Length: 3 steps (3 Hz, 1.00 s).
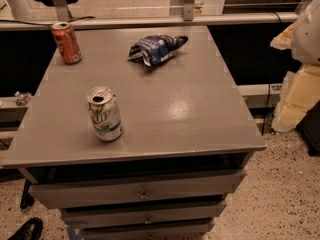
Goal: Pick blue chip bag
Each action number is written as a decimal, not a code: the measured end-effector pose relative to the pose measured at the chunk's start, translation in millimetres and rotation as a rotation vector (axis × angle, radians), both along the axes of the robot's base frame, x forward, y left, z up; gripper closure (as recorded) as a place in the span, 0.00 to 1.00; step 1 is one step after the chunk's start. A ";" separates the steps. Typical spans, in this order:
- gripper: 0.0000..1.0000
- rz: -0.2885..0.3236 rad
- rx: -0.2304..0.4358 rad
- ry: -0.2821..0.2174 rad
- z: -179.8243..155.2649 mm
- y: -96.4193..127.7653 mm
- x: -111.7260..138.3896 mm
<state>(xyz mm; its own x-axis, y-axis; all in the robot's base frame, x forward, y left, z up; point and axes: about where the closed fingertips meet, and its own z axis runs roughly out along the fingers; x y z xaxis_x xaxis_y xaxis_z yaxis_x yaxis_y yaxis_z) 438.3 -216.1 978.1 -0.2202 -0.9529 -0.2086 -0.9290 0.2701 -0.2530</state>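
The blue chip bag [156, 48] is a crumpled, shiny dark-blue foil bag with white markings. It lies on its side at the far middle of the grey cabinet top [190, 109]. Nothing touches it. My gripper is in view at the right edge, its fingers open. A white rounded shape [309, 31] at the right edge, beyond the cabinet's right side, may be part of my arm.
An opened green-white can [104, 113] stands upright at the front left. An orange can [66, 43] stands at the far left corner. Drawers [140, 191] sit below the front edge. The yellowish blocks [298, 96] at right are my gripper's fingers, held in the air. A rail [150, 20] runs behind.
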 end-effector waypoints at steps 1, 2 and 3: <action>0.00 0.000 0.000 0.000 0.0 0.0 0.0; 0.00 0.018 0.049 -0.033 -12.7 7.1 18.3; 0.00 0.061 0.166 -0.098 -34.6 30.7 65.9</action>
